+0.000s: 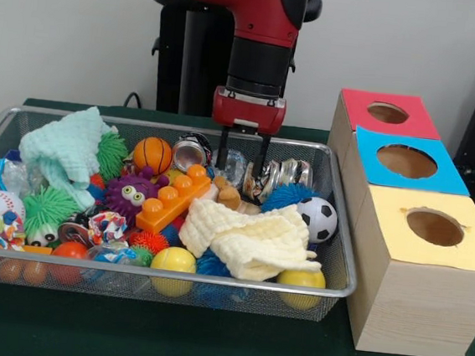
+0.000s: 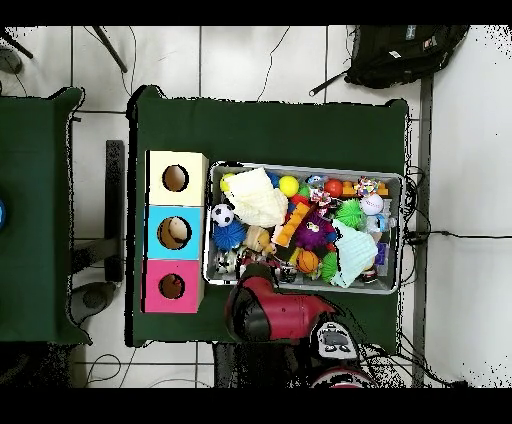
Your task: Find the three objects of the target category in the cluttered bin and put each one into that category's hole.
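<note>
The bin (image 1: 211,280) of silver wire mesh is full of toys; it also shows in the overhead view (image 2: 305,168). One small pale-yellow figure with orange parts (image 1: 227,195) peeks out between the orange brick (image 1: 172,202) and the cream cloth (image 1: 252,240), and shows in the overhead view (image 2: 258,238). My gripper (image 1: 242,155) hangs open and empty just above it, at the bin's far side. In the overhead view the red arm (image 2: 270,310) hides the gripper. A pale thing lies inside the blue box's hole (image 2: 178,230). No other such figures show.
Three wooden boxes stand beside the bin, with holes in red (image 1: 387,113), blue (image 1: 406,161) and yellow (image 1: 435,226) tops. A soccer ball (image 1: 318,218), blue spiky ball (image 1: 286,195), crushed cans (image 1: 284,174), yellow balls (image 1: 174,260) and a mint cloth (image 1: 67,151) crowd the bin.
</note>
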